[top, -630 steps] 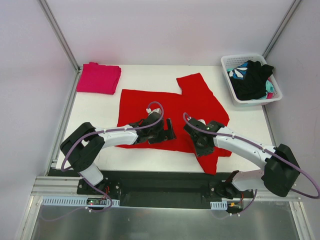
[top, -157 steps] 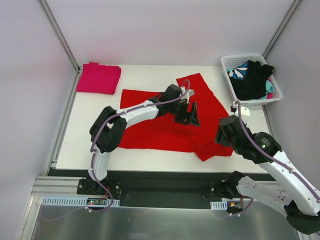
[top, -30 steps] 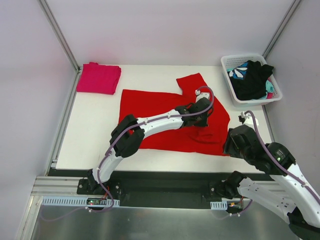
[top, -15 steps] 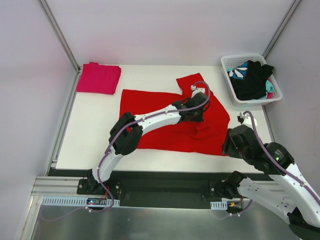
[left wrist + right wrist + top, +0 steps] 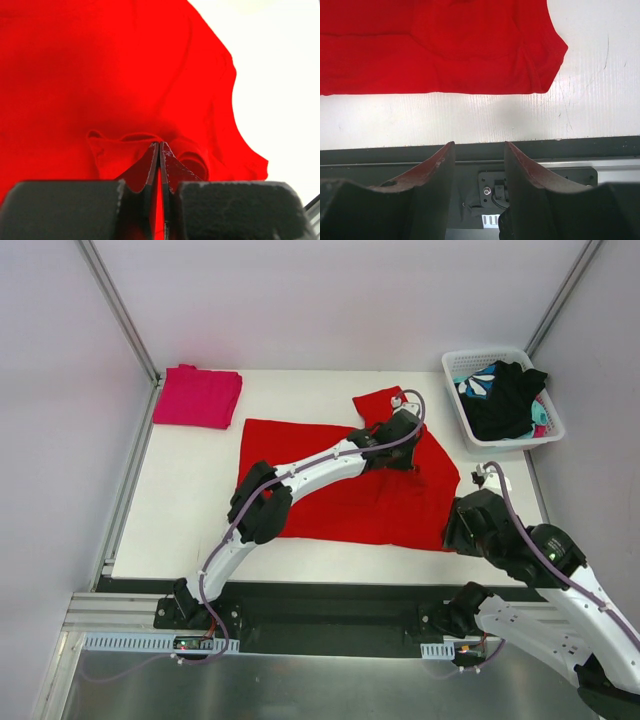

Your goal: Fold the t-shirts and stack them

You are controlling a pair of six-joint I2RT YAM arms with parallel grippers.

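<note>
So over the last second the left hand [image 5: 402,432] has slid away from the near side toward the far right of the white worktop [image 5: 190,500], while the right arm has basically stayed parked. The left hand's fingers are pressed together on a little ridge of the large plain bright red cloth t-shirt [image 5: 300,455]. In the left wrist view the cloth puckers up right into the closed tips [image 5: 159,147], so I'd call that a pinch and not just a touch. The shirt is spread flat mid-worktop with its long axis running left to right, and one sleeve sticks out on the far side just beyond the left hand. That's the bit that matters: whatever gets pulled next, the bulk of the cloth lies to the near left of that hand, so a fold would probably come back toward the near side. The right hand [image 5: 479,146] has its fingers apart and is holding nothing. It hangs over the worktop a little short of the near edge, with the shirt's near right corner close by, so it's clearly the closer arm for that corner. The folded magenta-pink cloth shirt [image 5: 197,395] sits far left, well apart. The white plastic basket [image 5: 455,365] of black and teal-patterned clothes is at the far right.
</note>
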